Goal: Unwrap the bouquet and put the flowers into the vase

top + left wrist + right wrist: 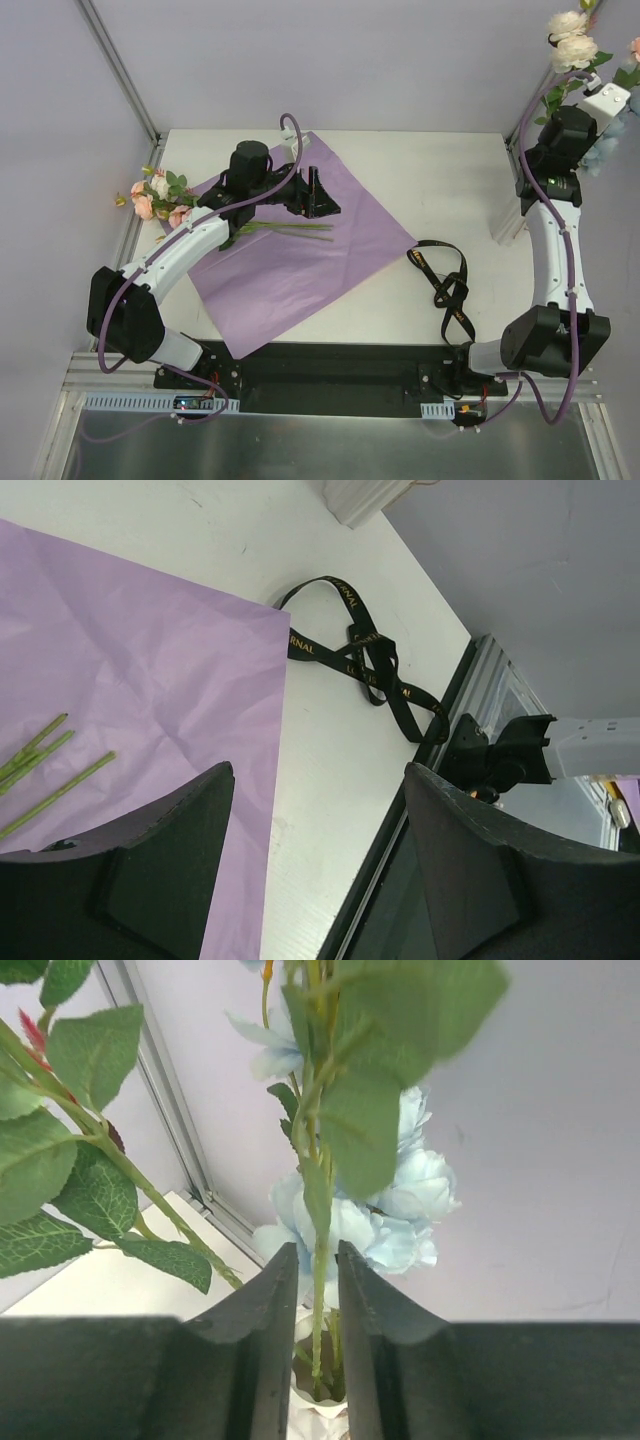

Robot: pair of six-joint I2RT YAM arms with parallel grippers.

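The vase (320, 1412) shows its scalloped white rim low in the right wrist view, with green stems standing in it. Pale blue flowers (405, 1195) and leafy stems rise above it. My right gripper (318, 1250) is open just a little, its jaws on either side of one stem (320, 1300) without pressing it. In the top view cream blooms (570, 40) stand above that gripper at the far right. More flowers (160, 195) lie at the left with their stems (290, 228) on the purple paper (300, 260). My left gripper (315, 195) hovers open and empty above the paper.
The black ribbon (445, 280) lies loose on the white table between the paper and the right arm. The vase's ribbed side (503, 225) stands by the table's right edge. Metal frame posts run along the back corners.
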